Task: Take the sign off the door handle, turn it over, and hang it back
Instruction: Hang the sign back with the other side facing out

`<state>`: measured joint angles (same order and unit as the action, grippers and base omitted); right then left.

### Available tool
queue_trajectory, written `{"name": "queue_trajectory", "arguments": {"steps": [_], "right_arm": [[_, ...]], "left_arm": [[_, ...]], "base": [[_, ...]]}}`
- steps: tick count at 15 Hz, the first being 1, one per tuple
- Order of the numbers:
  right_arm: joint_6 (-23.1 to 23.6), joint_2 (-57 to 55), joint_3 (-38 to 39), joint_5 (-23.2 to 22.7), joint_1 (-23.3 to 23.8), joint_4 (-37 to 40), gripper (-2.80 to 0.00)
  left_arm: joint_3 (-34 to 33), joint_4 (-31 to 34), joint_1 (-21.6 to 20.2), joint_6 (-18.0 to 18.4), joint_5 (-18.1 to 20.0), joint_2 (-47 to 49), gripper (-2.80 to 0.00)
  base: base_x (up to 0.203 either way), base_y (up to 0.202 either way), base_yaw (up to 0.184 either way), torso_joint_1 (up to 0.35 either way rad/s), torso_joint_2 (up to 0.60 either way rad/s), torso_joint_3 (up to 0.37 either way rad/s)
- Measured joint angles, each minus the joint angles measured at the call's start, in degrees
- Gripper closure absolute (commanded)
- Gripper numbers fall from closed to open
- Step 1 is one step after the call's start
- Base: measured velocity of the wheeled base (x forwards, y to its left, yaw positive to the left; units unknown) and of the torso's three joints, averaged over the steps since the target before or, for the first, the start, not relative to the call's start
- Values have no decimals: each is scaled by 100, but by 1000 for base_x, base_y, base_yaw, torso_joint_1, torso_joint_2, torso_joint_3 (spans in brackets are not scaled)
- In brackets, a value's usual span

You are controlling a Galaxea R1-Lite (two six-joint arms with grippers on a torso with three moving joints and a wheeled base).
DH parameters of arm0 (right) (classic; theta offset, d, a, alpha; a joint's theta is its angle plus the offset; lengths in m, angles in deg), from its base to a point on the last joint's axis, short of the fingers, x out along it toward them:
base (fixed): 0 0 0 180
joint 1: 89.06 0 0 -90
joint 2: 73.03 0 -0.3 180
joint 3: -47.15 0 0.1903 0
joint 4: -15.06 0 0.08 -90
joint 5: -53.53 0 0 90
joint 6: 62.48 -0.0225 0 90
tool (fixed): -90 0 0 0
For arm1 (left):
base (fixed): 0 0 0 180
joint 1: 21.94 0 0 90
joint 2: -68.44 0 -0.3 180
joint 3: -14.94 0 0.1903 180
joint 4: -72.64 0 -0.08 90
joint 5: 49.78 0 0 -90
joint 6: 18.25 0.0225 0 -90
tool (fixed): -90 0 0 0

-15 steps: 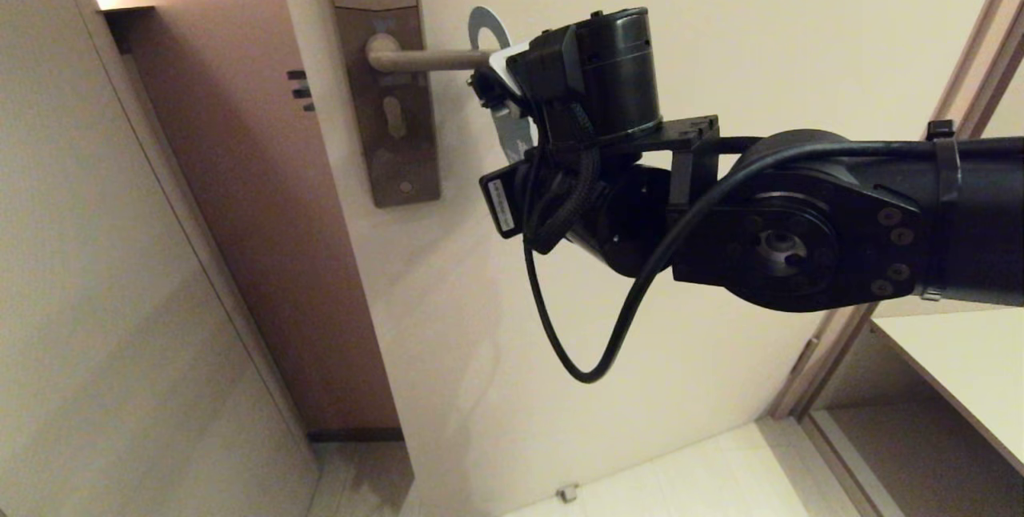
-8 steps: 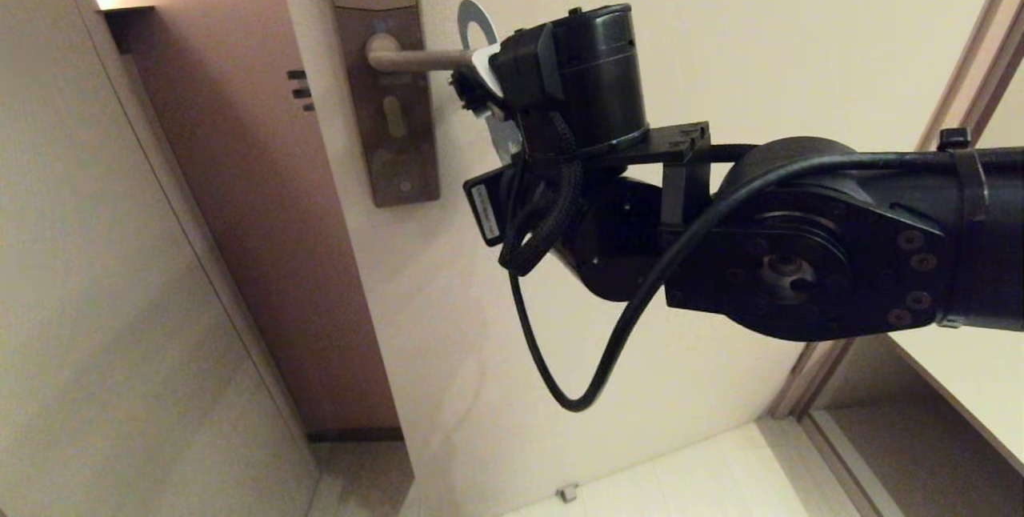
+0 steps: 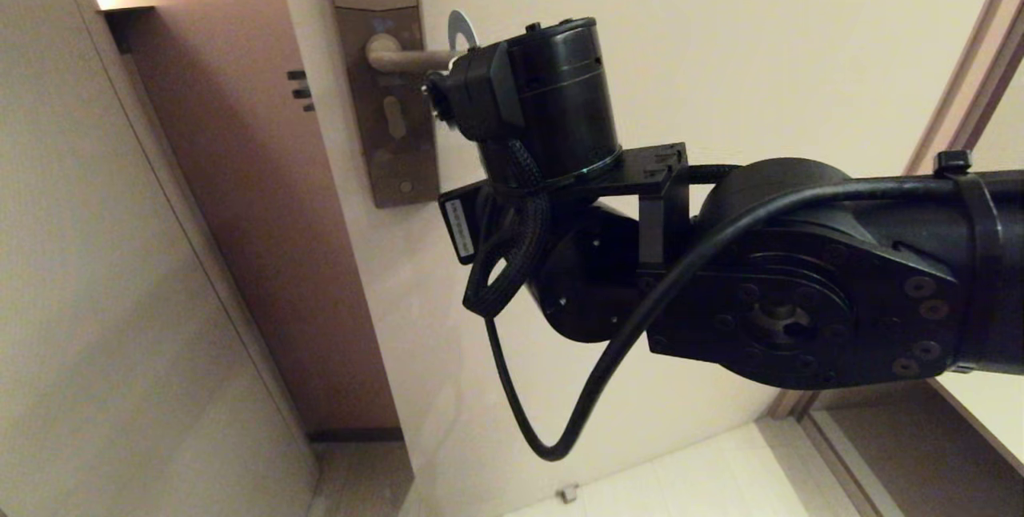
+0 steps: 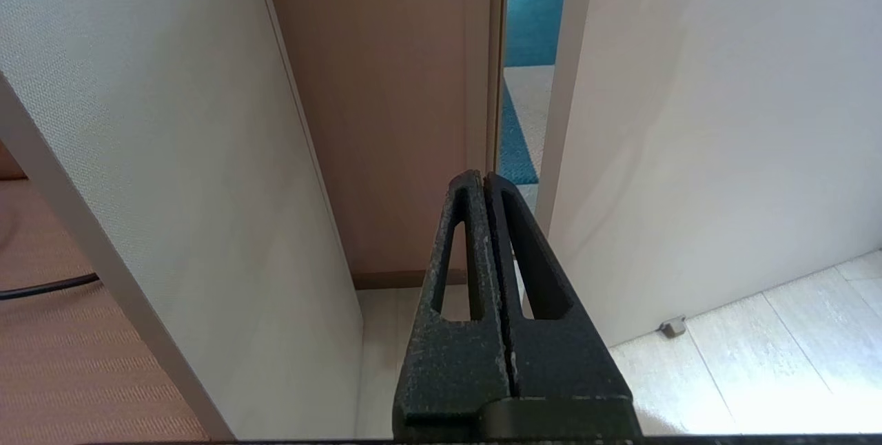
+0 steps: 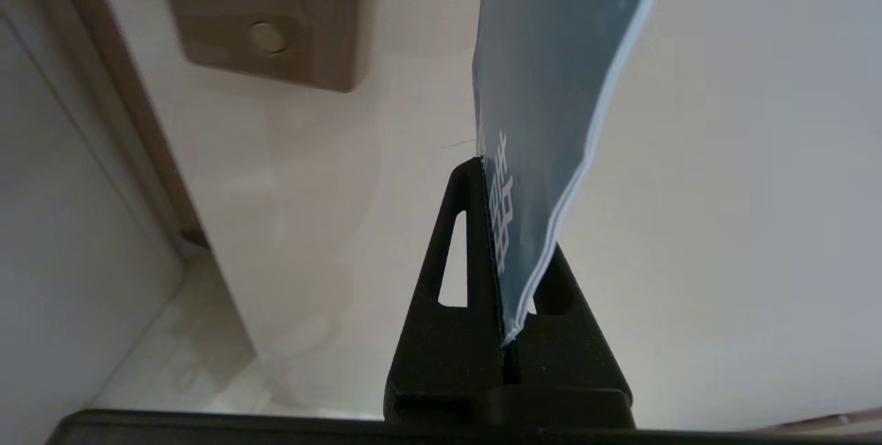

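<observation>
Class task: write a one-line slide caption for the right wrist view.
Right gripper shut on the blue-grey sign, the handle plate on the door beyond.

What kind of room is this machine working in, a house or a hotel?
Most likely a hotel room entrance. A blue-grey door-hanger sign is pinched in the right gripper beside the door handle, whose tall lock plate looks hotel-style, and carpeted corridor shows past the open door.
</observation>
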<state>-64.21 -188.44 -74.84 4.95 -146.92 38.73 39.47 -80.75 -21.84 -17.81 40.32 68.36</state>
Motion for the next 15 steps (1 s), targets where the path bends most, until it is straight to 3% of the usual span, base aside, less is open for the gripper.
{"name": "queue_trajectory", "arguments": {"steps": [15], "right_arm": [[-210,-681,-809,90,-232,-46,0]], "left_arm": [[0,0,0,2,0,0,0]], "base": [[0,0,0,0,0,0]]}}
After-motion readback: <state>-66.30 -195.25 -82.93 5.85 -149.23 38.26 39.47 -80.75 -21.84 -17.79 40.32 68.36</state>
